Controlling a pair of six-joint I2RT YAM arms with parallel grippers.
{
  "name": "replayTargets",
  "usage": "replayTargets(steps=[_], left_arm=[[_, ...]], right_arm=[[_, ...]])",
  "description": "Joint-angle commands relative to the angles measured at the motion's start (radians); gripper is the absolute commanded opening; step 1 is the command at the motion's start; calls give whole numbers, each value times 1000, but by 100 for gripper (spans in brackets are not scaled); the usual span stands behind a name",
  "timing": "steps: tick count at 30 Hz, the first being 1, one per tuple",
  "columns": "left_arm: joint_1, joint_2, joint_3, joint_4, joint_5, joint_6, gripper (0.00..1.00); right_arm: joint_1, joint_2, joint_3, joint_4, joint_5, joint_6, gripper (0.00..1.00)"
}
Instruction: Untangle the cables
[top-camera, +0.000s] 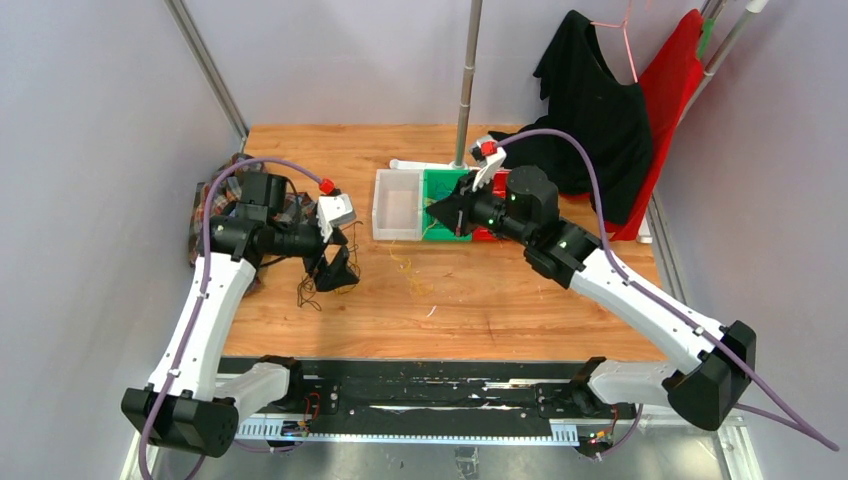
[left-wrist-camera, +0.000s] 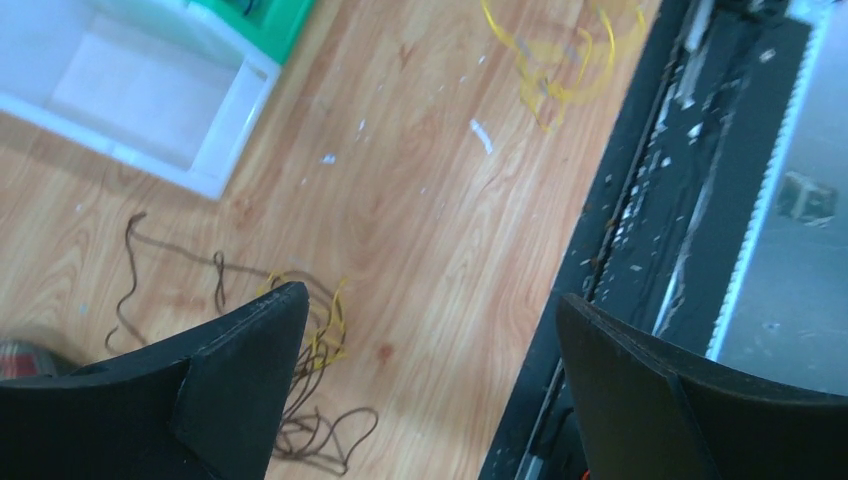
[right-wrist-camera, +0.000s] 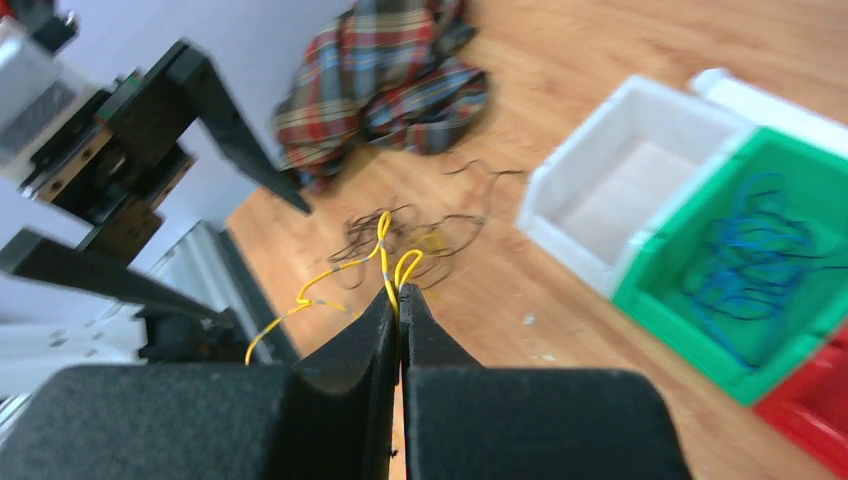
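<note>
Left pincer (left-wrist-camera: 430, 297) wide, right pincer (right-wrist-camera: 398, 292) gripping cable (right-wrist-camera: 385, 240)

**Right wrist: jaws closed on yellow strand**

Right gripper (right-wrist-camera: 398, 300) pinches the yellow cable (right-wrist-camera: 384, 238) at the fingertips, and its loops rise just beyond them. Dark brown tangle (right-wrist-camera: 445, 222) lies farther ahead. Blue cable (right-wrist-camera: 750, 262) sits in the green bin (right-wrist-camera: 655, 290), right of the fingers.
</note>
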Motion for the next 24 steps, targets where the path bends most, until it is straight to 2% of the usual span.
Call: replayTargets(steps=[1,9,14,24], left_arm=[[-4,34,-22,-11,-192,55,98],[111,134,-116,21,-370,193,99],[111,133,-272,193,-583,253,87],[108,92,-395,264,-583,345,63]], right_arm=[[-85,17,114,-107,190,-151,1],[-292,89,204,-251,399,-322,1],[-368,160,208,-253,450,-382,1],[-439,341,246,-169,495,-453,1]])
